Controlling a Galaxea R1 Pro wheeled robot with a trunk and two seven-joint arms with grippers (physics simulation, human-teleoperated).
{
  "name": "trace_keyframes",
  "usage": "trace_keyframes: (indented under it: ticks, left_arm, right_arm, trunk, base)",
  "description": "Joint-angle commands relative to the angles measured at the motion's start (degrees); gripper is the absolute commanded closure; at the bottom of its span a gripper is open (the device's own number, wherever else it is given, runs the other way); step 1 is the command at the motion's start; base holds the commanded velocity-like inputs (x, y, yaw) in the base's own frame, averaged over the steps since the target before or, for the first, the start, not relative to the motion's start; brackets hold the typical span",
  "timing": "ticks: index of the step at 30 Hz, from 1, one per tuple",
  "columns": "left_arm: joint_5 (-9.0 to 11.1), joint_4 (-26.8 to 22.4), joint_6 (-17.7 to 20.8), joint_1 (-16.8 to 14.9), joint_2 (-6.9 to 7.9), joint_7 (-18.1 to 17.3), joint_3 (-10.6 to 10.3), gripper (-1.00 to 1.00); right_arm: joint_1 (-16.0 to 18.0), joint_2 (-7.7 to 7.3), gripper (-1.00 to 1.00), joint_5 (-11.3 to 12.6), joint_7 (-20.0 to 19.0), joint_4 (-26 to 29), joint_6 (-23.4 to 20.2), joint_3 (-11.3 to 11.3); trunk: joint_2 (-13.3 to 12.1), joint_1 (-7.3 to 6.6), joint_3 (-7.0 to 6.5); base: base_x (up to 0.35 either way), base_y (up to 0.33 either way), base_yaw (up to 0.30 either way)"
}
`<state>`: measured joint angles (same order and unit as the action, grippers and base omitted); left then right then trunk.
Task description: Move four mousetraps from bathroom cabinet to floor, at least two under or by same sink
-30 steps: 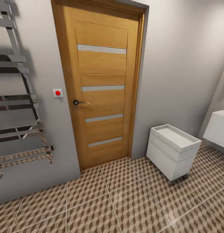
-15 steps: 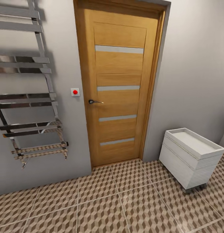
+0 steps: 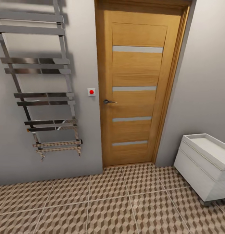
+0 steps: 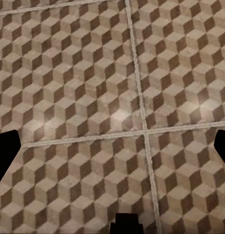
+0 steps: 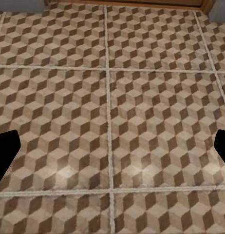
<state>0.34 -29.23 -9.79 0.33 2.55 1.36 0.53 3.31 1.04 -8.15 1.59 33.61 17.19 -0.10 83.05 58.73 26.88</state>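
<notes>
Panned left since a second ago, so your head view now has the door [image 3: 138,87] near centre, the chrome towel rail [image 3: 44,84] mostly in frame, the white drawer unit [image 3: 205,165] pushed to the right edge, and the sink corner gone from frame. Bathroom floor [image 3: 109,204] fills the foreground. Your left wrist view adds the left gripper [image 4: 115,146] over bare tiles, dark fingertips [image 4: 5,151] at opposite edges, spread wide. Your right wrist view adds the right gripper [image 5: 112,146], likewise spread, above tiles with the door's base at the far edge.
</notes>
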Motion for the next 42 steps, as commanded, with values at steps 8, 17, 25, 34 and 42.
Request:
trace_keyframes:
  ticks: [8,17,25,34,42]
  left_arm:
    - [0.0,-0.1,-0.1,0.0,0.0,0.1,0.0,-1.0]
    - [0.0,-0.1,-0.1,0.0,0.0,0.1,0.0,-1.0]
    - [0.0,-0.1,-0.1,0.0,0.0,0.1,0.0,-1.0]
    - [0.0,-0.1,-0.1,0.0,0.0,0.1,0.0,-1.0]
    - [0.0,-0.1,-0.1,0.0,0.0,0.1,0.0,-1.0]
  right_arm:
    - [0.0,0.01,-1.0,-0.5,0.2,0.0,0.1,0.0]
    - [0.0,0.01,-1.0,-0.5,0.2,0.0,0.1,-0.1]
    - [0.0,0.01,-1.0,-0.5,0.2,0.0,0.1,-0.1]
    - [0.0,0.01,-1.0,-0.5,0.2,0.0,0.1,0.0]
    - [0.0,0.01,-1.0,-0.5,0.2,0.0,0.1,0.0]
  trunk:
    - [0.0,0.0,0.05]
    - [0.0,0.0,0.05]
    - [0.0,0.0,0.05]
    - [0.0,0.0,0.05]
    - [0.0,0.0,0.05]
  base:
    - [0.0,0.0,0.269]
    - [0.0,0.0,0.269]
    - [0.0,0.0,0.269]
    - [0.0,0.0,0.269]
    - [0.0,0.0,0.269]
